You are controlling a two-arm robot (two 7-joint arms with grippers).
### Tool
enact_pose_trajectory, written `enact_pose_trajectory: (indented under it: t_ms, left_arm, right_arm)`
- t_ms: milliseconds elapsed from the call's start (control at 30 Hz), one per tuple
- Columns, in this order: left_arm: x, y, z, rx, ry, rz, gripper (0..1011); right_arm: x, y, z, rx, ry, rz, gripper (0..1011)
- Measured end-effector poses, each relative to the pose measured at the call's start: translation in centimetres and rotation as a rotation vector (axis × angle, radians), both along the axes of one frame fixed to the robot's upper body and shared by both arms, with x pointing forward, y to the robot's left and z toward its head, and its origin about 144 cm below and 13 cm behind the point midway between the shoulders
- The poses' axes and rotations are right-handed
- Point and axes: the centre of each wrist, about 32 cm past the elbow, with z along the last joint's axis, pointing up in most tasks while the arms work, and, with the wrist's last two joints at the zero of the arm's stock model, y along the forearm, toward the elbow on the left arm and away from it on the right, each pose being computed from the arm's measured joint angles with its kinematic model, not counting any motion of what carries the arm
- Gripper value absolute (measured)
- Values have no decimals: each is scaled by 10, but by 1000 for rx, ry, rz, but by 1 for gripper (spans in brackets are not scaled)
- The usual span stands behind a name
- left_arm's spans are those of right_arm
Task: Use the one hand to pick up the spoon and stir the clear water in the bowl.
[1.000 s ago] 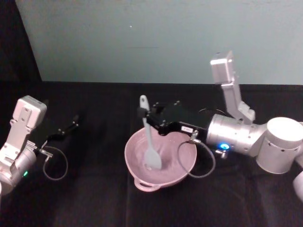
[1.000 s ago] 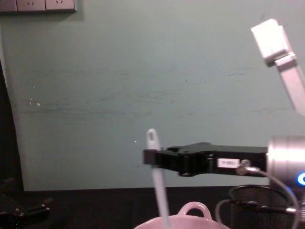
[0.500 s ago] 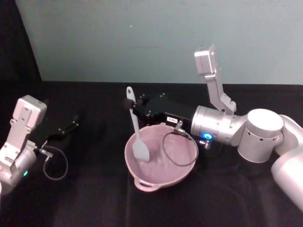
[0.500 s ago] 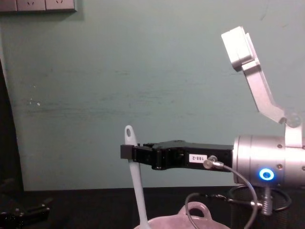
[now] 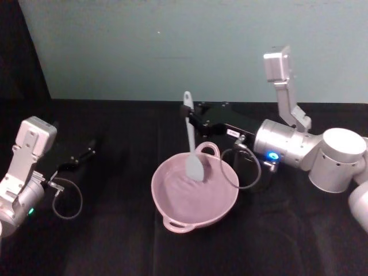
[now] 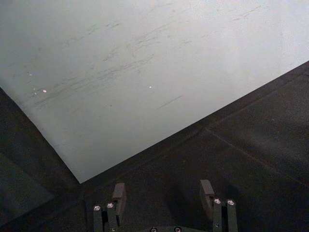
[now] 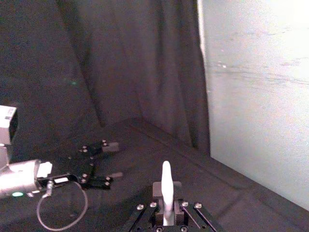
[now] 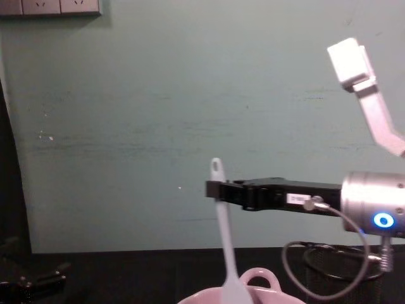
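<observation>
**A:** Black cloth [image 5: 115, 230] under everything. Head view first: where's the spoon [image 5: 191, 144]?

**B:** Upright in the right gripper [image 5: 188, 117], pinched high on its handle. The blade hangs over the far side of the bowl [image 5: 178, 201], close to the loop handle. The left gripper [image 5: 86, 154] lies well apart on the cloth.

**A:** Left wrist view?

**B:** The left gripper [image 6: 163, 191] has its fingers spread, with nothing between them.

**A:** Right wrist view?

**B:** The right gripper [image 7: 166, 191] is clamped on the spoon [image 7: 166, 174], whose tip pokes out beyond it.

**A:** Chest view?

**B:** The spoon [image 8: 224, 240] drops from the right gripper [image 8: 215, 189] to the bowl [image 8: 253, 278]. I can't tell whether the blade is wet.

**A:** What could go wrong?

**B:** I'd say so high a grip lets the spoon swivel. A wide sweep could knock the bowl's wall and slop water. The dangling cable [image 5: 260, 172] could also snag the loop.
</observation>
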Motion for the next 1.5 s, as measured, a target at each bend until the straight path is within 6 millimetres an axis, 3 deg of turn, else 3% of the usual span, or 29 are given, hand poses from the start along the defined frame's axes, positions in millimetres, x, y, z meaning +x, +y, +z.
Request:
enact_pose_trajectory:
  t_ms: [267,400,533,767,1133,1500]
  left_arm:
    - [0,0,0,0,0,0,1005]
    - [0,0,0,0,0,0,1005]
    - [0,0,0,0,0,0,1005]
    - [0,0,0,0,0,0,1005]
    - [0,0,0,0,0,0,1005]
    - [0,0,0,0,0,0,1005]
  right_arm:
    - [-14,-23,-1,-21,4,-47,121]
    - [-23,-25,0,-25,0,-40,121]
    - [-32,-21,1,-21,-7,-18,121]
    - [-42,5,-4,-6,-4,56,121]
    - [-29,25,-7,20,-4,83,121]
    - [-13,10,-9,32,-10,-15,121]
